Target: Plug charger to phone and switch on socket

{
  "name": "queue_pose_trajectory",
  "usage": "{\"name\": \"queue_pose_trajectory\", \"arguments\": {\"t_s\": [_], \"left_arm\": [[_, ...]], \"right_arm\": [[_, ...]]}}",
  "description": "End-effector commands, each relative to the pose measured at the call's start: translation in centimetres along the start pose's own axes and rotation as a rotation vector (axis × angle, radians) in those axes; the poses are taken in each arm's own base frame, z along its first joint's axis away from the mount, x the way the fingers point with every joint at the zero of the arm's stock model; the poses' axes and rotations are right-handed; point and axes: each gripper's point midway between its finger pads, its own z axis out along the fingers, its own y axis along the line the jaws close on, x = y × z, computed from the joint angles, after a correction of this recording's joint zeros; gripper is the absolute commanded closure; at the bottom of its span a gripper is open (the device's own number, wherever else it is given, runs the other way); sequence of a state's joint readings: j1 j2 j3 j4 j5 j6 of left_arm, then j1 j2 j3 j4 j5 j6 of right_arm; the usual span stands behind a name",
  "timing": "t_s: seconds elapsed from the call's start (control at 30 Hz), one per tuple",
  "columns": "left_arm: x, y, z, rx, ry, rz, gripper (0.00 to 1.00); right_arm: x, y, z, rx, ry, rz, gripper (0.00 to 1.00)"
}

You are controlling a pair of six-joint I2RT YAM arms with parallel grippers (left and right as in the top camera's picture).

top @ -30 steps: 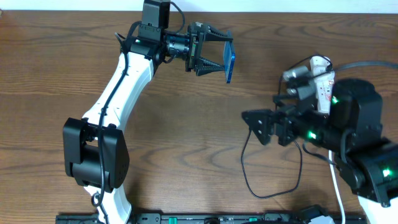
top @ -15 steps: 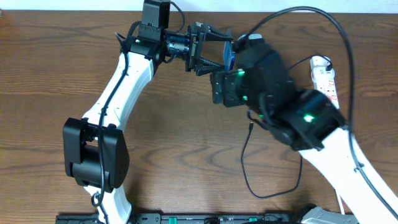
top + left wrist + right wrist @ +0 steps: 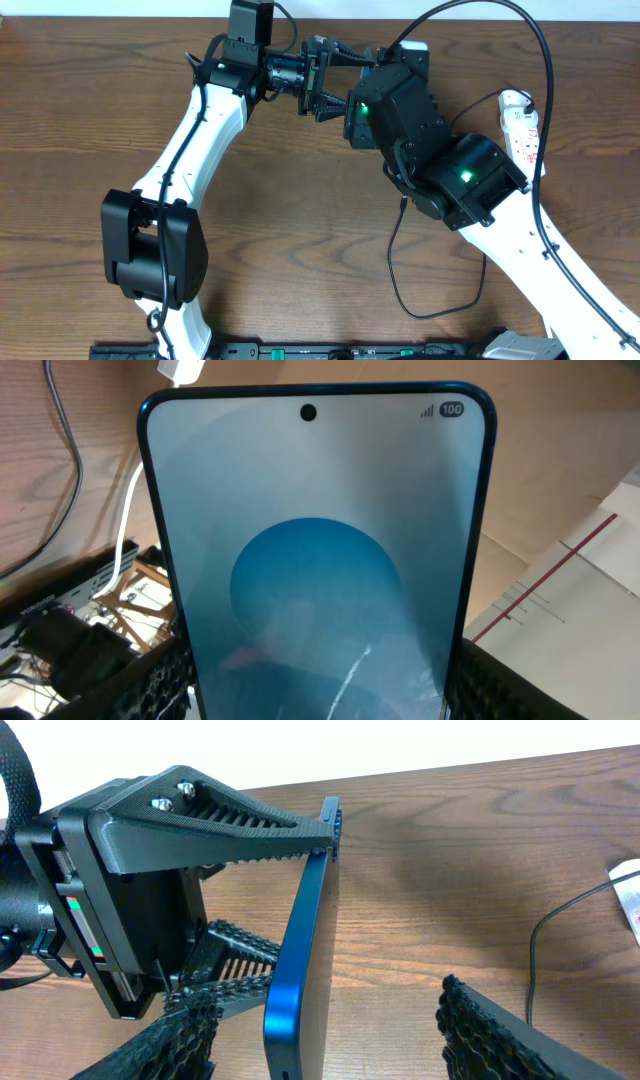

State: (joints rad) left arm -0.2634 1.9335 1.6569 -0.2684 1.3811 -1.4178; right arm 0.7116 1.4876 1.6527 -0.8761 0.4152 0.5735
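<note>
My left gripper (image 3: 345, 85) is shut on the phone (image 3: 315, 550) and holds it on edge above the table's far middle. The blue screen fills the left wrist view, with my left fingers (image 3: 320, 685) on both of its sides. My right gripper (image 3: 330, 1040) is open and empty, its fingers on either side of the phone's blue edge (image 3: 305, 950), apart from it. From overhead my right wrist (image 3: 390, 95) hides the phone. The charger (image 3: 392, 265) lies looped on the table, its tip loose near the right arm. The socket (image 3: 522, 120) lies at the far right.
A thick black robot cable (image 3: 545, 70) arcs over the right side. A black rail (image 3: 300, 352) runs along the table's front edge. The charger cable (image 3: 545, 935) and a corner of the socket (image 3: 628, 885) show at the right of the right wrist view.
My right arm has swung from beside the socket up and left to the phone, and its open fingers now flank it. The left arm and phone have not moved.
</note>
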Motion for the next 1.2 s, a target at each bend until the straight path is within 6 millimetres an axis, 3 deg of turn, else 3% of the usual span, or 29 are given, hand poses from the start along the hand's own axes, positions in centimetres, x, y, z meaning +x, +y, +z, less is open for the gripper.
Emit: {"name": "queue_pose_trajectory", "arguments": {"t_s": [0.0,0.13,0.27,0.97,1.17], "left_arm": [[1.2,-0.8,-0.5,0.011,0.016,0.022,0.3],[1.2,-0.8,-0.5,0.011,0.016,0.022,0.31],[1.2,-0.8,-0.5,0.011,0.016,0.023,0.31],[1.2,-0.8,-0.5,0.011,0.016,0.022,0.31],[1.2,-0.8,-0.5,0.011,0.016,0.022,0.31]], "right_arm": [[-0.5,0.2,0.3,0.012,-0.014,0.014,0.32],[-0.2,0.3,0.9,0.018,-0.005,0.009,0.36],[-0.5,0.6,0.9,0.01,-0.017,0.016,0.5],[-0.3,0.8,1.6,0.014,-0.012,0.016,0.58],[-0.4,0.8,1.6,0.012,-0.016,0.018,0.69]]}}
